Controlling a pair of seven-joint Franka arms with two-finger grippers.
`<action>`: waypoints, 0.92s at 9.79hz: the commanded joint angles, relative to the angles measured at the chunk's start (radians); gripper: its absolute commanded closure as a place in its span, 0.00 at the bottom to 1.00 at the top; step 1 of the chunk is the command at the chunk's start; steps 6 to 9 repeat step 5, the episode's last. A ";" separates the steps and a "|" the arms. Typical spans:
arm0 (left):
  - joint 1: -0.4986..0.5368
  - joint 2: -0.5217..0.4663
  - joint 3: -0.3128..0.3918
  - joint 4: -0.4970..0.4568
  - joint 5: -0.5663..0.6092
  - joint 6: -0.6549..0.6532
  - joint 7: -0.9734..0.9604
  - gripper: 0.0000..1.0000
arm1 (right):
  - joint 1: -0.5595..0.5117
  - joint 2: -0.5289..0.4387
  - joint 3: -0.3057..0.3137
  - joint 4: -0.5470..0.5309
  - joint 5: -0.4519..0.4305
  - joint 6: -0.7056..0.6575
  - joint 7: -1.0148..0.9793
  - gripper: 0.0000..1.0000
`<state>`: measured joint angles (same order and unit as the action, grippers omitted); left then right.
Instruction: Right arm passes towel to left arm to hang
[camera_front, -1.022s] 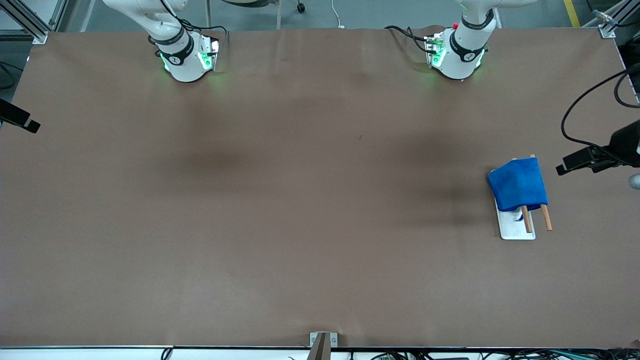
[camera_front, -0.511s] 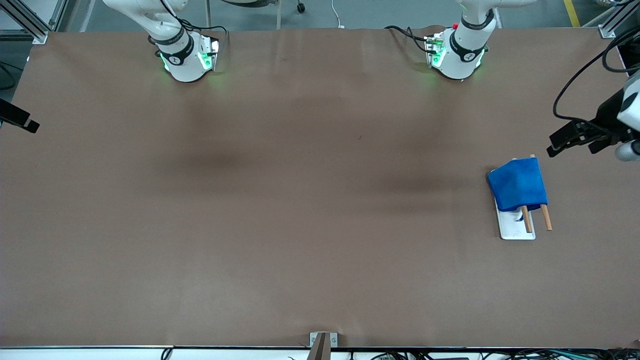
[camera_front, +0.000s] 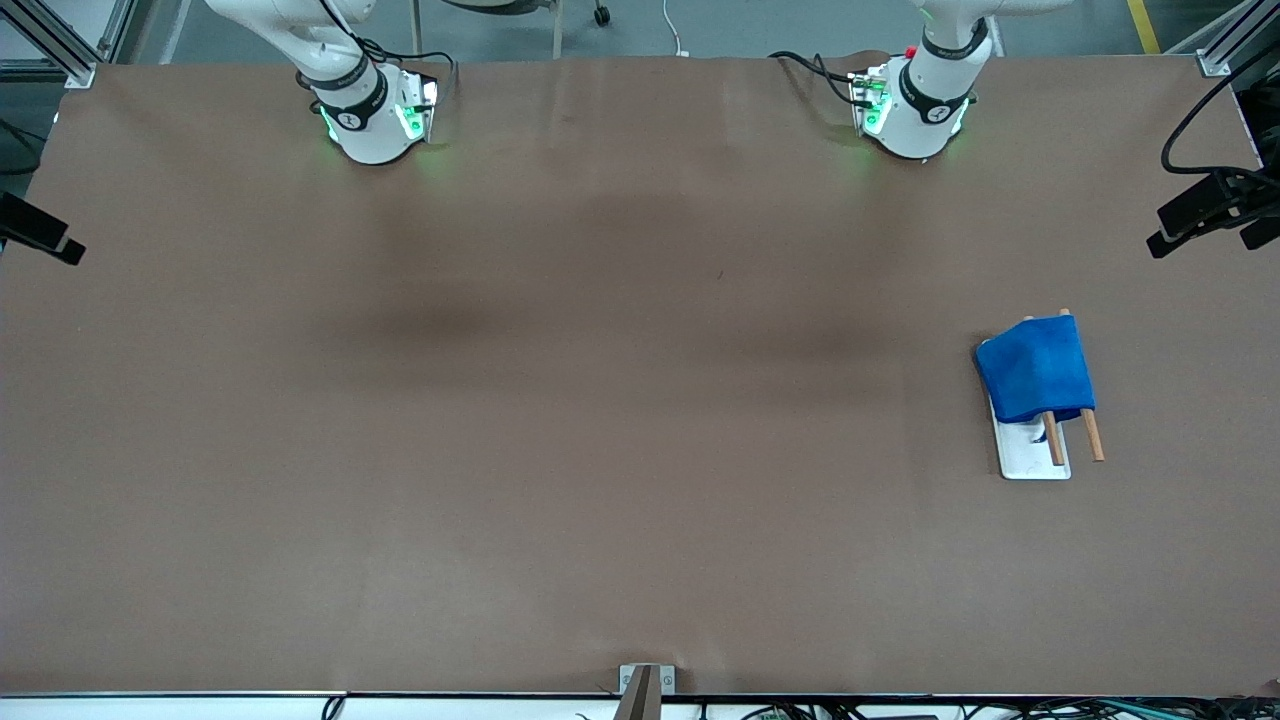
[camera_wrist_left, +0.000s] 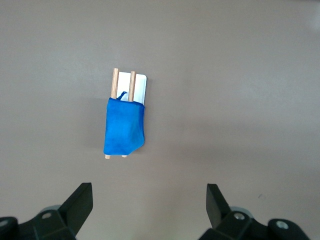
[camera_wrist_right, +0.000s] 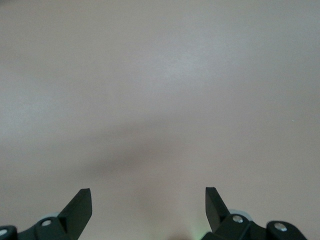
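1. The left hand (camera_wrist_left: 147, 210) is high over the tabletop (camera_front: 600, 450) at the left arm's end, fingers spread wide with nothing between them. Its wrist view looks straight down on the rack, which suggests it is clear of the work and no longer needed there.

2. The right hand (camera_wrist_right: 147, 210) is likewise splayed and empty, over bare brown tabletop. In the front view only a dark part shows at the edge on the right arm's end, so it appears to be waiting out of the way.

3. The towel (camera_front: 1036, 368) is draped over two wooden rods (camera_front: 1092, 436) of a small rack with a white base (camera_front: 1030, 458), toward the left arm's end. It covers most of the rods, whose ends stick out at both sides of the cloth.

4. A short thread (camera_wrist_left: 120, 94) hangs from one corner over the white base.

5. Judging by this, the hanging seems done: the cloth sits folded across both rods so its weight keeps it in place.
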<state>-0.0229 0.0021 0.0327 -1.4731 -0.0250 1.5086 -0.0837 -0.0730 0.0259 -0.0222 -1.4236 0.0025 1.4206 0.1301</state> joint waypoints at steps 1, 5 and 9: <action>0.001 0.025 -0.007 -0.021 0.028 0.016 0.007 0.00 | -0.025 -0.005 0.025 0.008 -0.018 -0.003 -0.001 0.00; 0.005 0.025 -0.007 -0.024 0.028 0.016 0.010 0.00 | 0.013 -0.004 -0.045 0.008 -0.012 0.003 -0.012 0.00; 0.005 0.025 -0.007 -0.024 0.028 0.016 0.010 0.00 | 0.013 -0.004 -0.045 0.008 -0.012 0.003 -0.012 0.00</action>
